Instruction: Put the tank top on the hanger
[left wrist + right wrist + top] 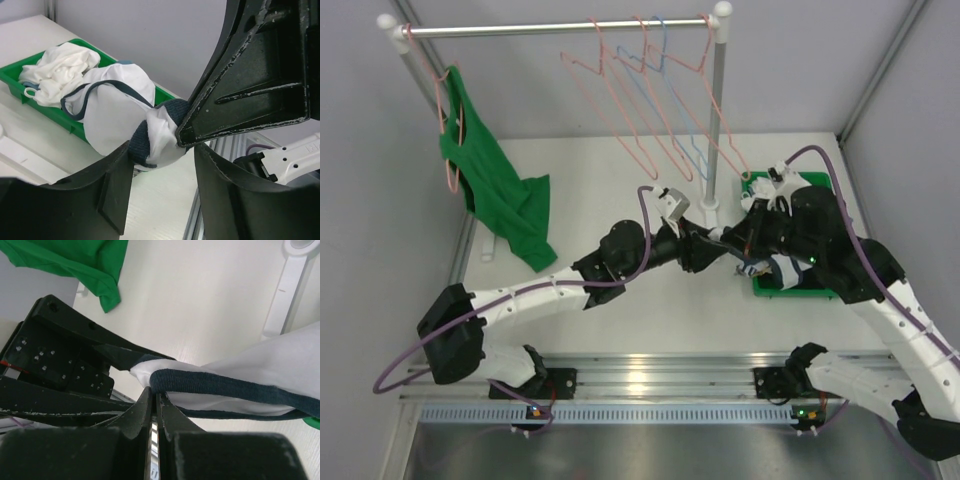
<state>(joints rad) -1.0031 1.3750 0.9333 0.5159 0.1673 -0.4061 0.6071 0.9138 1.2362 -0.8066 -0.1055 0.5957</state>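
One tank top (783, 270) bunched in green tray (817, 181) at right of top view, in left wrist view left gripper (162, 152) with jaws apart astride a fold held clear of tray, in right wrist view right gripper (154, 390) clamped on that fold's navy edge

A green tank top (495, 190) hangs on a pink hanger (450, 150) at the left end of a metal rail (550, 30), its hem lying on the white counter (620, 320). A light blue hanger (663, 45) hangs near the rail's right post (717, 110). A green tray (15, 75) on the counter holds a crumpled white cloth (60, 62) at its far end.
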